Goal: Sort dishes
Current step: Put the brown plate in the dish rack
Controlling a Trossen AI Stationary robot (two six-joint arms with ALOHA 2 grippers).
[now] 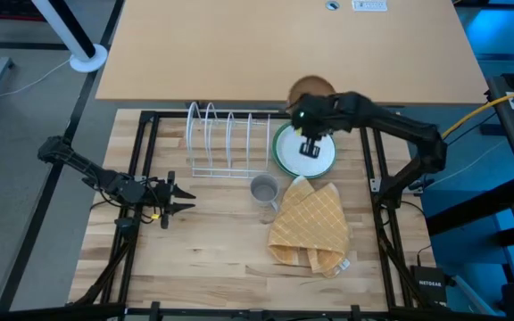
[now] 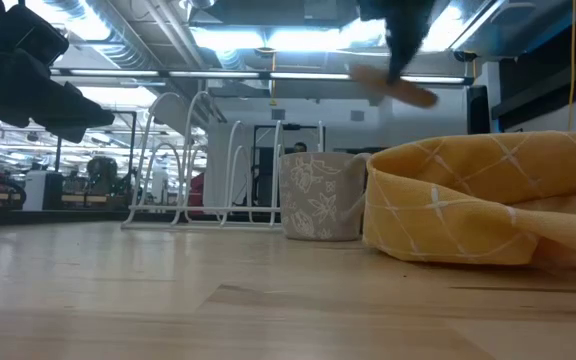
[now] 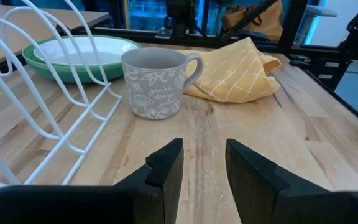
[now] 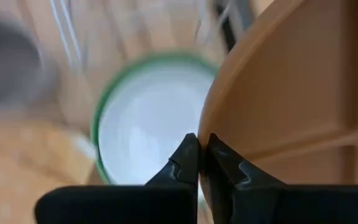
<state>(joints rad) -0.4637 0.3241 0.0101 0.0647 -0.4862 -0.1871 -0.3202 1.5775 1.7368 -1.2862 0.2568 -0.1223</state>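
My right gripper [image 1: 309, 109] is shut on the brown wooden plate [image 1: 311, 87], held high above the table; the plate also shows in the low view [image 2: 396, 86]. Below it the white plate [image 1: 305, 152] lies inside the green plate [image 1: 277, 147], which rests flat on the table to the right of the white wire rack [image 1: 228, 138]. My left gripper [image 3: 204, 163] is open and empty at the table's left, its fingers pointing toward a grey mug [image 3: 154, 82]. The dark teal plate is out of view. My right gripper pinches the wooden plate's rim [image 4: 211, 127] between its two fingers, one finger on each face. The fingers come from above. The plate is lifted clear and tilted, its free side lower in the low view [image 2: 420, 97], over the white plate [image 4: 148, 121].
The grey mug [image 1: 264, 189] stands in front of the rack. The yellow checked cloth [image 1: 309, 227] lies bunched at the near right. A second, lighter table [image 1: 284, 45] adjoins the far edge. Bare wood lies at the near left.
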